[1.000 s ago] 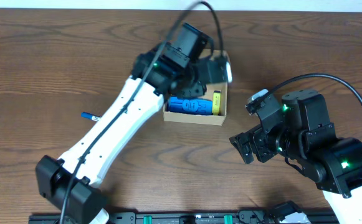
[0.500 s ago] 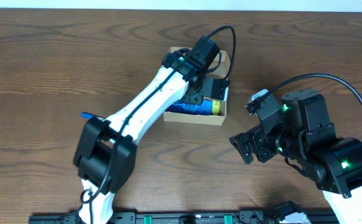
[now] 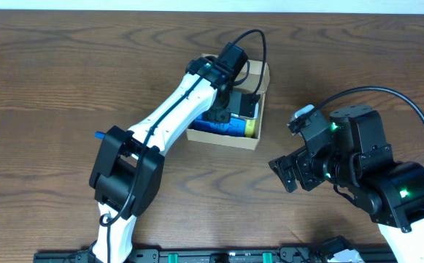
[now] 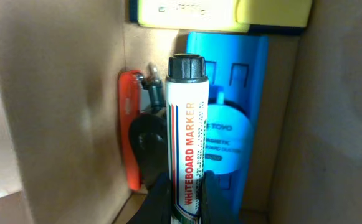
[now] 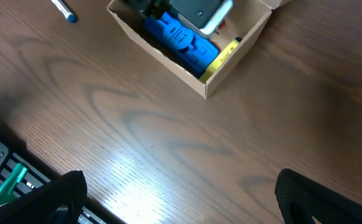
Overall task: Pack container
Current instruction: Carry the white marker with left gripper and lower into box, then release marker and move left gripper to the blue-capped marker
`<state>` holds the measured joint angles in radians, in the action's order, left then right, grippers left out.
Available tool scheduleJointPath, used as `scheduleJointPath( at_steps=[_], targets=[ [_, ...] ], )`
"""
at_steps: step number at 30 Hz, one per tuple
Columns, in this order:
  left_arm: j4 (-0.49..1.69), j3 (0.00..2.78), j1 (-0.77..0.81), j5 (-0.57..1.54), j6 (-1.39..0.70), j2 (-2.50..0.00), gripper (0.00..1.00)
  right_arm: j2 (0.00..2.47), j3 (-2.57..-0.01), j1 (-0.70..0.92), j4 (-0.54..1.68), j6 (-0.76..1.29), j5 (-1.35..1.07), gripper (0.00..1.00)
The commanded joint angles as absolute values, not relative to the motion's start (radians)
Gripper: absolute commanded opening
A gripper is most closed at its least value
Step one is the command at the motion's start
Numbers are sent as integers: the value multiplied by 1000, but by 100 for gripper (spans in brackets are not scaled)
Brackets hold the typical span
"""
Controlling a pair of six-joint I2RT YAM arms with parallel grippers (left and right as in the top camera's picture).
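Dark wood-grain table [image 3: 66, 73] | small open-topped tan cardboard box [image 3: 225, 139]: upper centre of overhead frame | left gripper [image 4: 187, 200]: over box interior, clenched on white black-capped whiteboard marker [image 4: 187, 124], beside blue plastic item [image 4: 238, 140] | right gripper [image 5: 187, 199]: lower right, fingers spread apart

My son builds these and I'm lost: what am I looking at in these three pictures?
It's a robot: a left arm and a right arm at a wooden table. One picture is taken from above; the other two come from a camera on each wrist. The left hand pinches a whiteboard marker inside an open cardboard box, which holds a blue plastic thing, a yellow one and something orange. The right hand is open and empty, beside the box. A blue pen lies loose on the table.
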<state>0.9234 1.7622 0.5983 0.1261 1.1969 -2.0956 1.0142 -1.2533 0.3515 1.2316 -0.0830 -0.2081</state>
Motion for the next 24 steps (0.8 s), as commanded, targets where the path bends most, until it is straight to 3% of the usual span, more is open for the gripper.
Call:
scheduleJointPath(
  at_steps=[1,2,3,7,15,24],
  targets=[
    [945,1761,591,159,1205,-2117,17,1015,-1256,345,1230,-72,-206,99],
    [944,1761,591,159,1195,-2117,37,1015,-1256,345,1230,-72,-206,99],
    [945,1761,591,159,1189,-2117,47,1015,-1256,345,1230,-72,-206,99],
    [945,1762,594,162,1179,-2115,60,1015,-1256,345,1230,-72,-206,99],
    [946,1764,615,179,1082,-2030,61,1015,-1256,345,1230,-72,-206,99],
    [1005,1764,594,75,825,-1808,61,1015,-1256,345,1230,-72,-206,99]
  ],
)
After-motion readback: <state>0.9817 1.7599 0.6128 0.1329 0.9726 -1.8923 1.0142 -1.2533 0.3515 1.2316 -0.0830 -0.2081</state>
